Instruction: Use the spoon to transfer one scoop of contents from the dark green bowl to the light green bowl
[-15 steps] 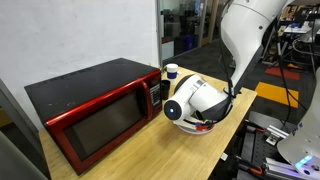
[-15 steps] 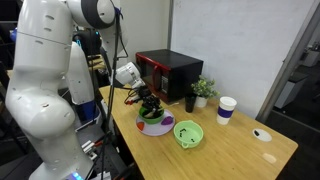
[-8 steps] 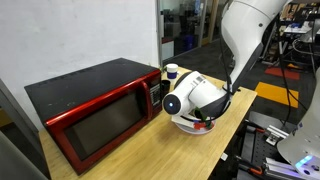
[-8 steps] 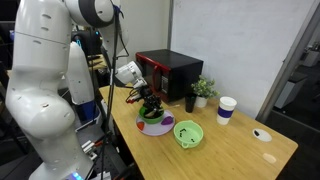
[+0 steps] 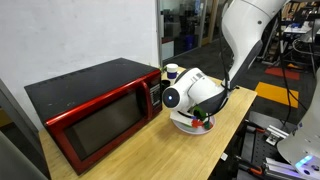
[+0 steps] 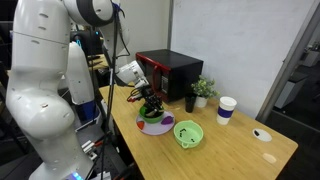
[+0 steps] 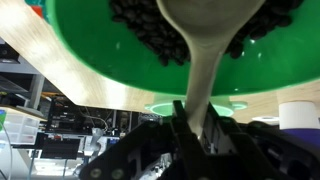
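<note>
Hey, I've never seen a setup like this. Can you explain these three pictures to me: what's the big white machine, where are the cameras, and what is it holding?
The big white machine is a robot arm. Two pictures come from cameras standing outside it, looking at the same wooden table from different places. The third comes from a camera on the arm's wrist, and it appears upside down, with the table at the top.

At the arm's end is a pincer, shut on the handle of a pale wooden spoon. The spoon's head is down in the dark green bowl, among its dark contents.

Also on the table are a small light green bowl, a red microwave, a small plant and a white cup.
</note>
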